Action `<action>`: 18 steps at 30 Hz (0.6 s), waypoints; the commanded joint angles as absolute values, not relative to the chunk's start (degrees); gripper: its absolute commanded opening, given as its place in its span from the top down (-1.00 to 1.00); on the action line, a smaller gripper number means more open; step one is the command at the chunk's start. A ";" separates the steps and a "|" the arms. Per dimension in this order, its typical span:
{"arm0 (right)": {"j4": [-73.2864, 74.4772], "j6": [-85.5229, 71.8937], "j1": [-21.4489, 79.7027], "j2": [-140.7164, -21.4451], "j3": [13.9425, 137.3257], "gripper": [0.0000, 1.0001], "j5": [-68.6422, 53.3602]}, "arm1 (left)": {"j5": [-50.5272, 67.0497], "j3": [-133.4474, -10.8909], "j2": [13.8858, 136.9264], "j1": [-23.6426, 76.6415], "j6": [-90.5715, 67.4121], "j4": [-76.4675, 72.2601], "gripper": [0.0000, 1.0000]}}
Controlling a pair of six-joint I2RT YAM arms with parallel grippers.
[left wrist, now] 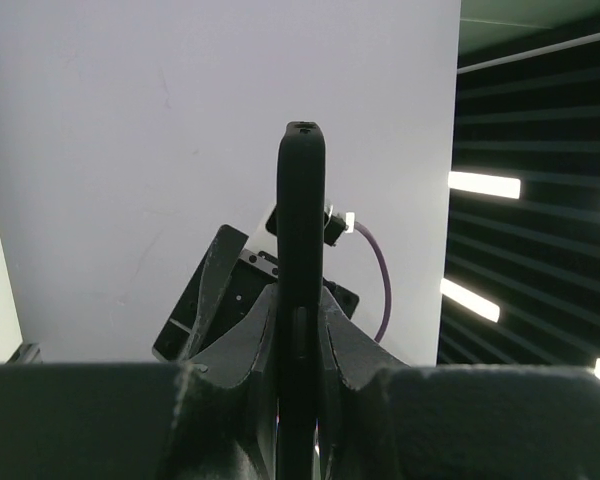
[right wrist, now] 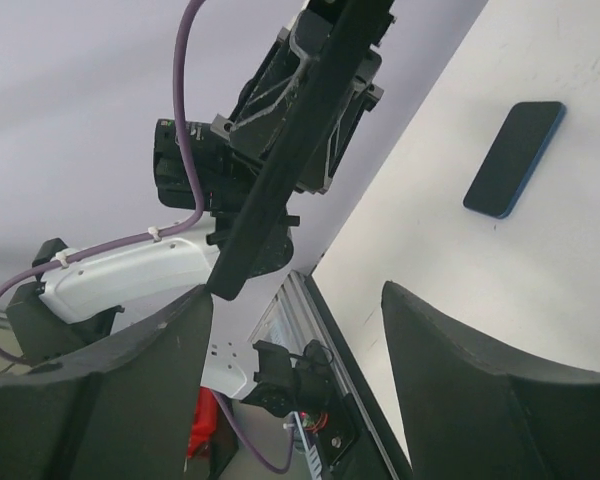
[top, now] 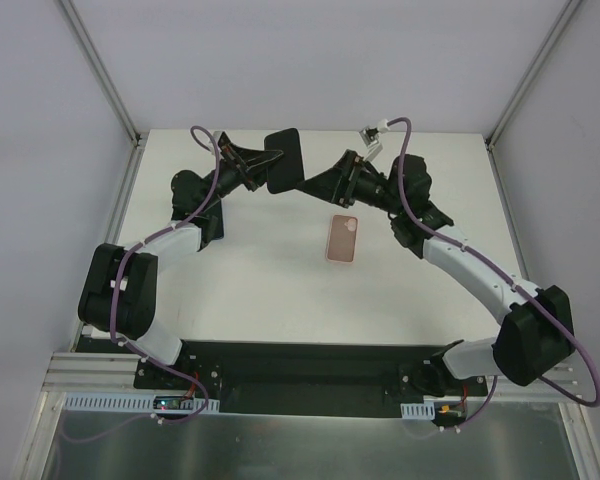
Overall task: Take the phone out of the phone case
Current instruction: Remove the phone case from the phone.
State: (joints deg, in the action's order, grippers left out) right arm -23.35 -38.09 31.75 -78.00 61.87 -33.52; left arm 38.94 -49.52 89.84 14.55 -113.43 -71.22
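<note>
Gripping the phone [top: 283,160] by the middle of one long side, the left hand [top: 254,166] holds it raised above the tabletop [top: 260,290]. The right hand [top: 322,186] stands open just beside the phone. The phone case [top: 342,238] lies flat on the tabletop, apart from both hands.

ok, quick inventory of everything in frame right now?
phones: 2, black, one raised off the table, clamped by its edge in the left hand, the other lying on the table by the left arm
phone case: 1, salmon pink, lying flat near the middle of the table, empty, nothing touching it
table: 1, white, under both arms
arms: 2, black and white, bases at the near edge
cables: 2, purple, one along each arm
left hand: 1, black, shut on the phone
right hand: 1, black, open, close beside the phone, holding nothing
</note>
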 commanded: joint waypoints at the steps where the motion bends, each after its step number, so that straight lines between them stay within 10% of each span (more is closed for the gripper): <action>1: -26.10 -39.54 31.64 -79.19 65.92 -0.36 -33.75 | 39.38 -50.63 86.48 14.41 -117.16 -92.81 1.00; 18: -30.41 -42.19 32.26 -80.86 66.80 0.22 -34.02 | 39.29 -50.36 86.57 14.41 -116.98 -92.72 1.00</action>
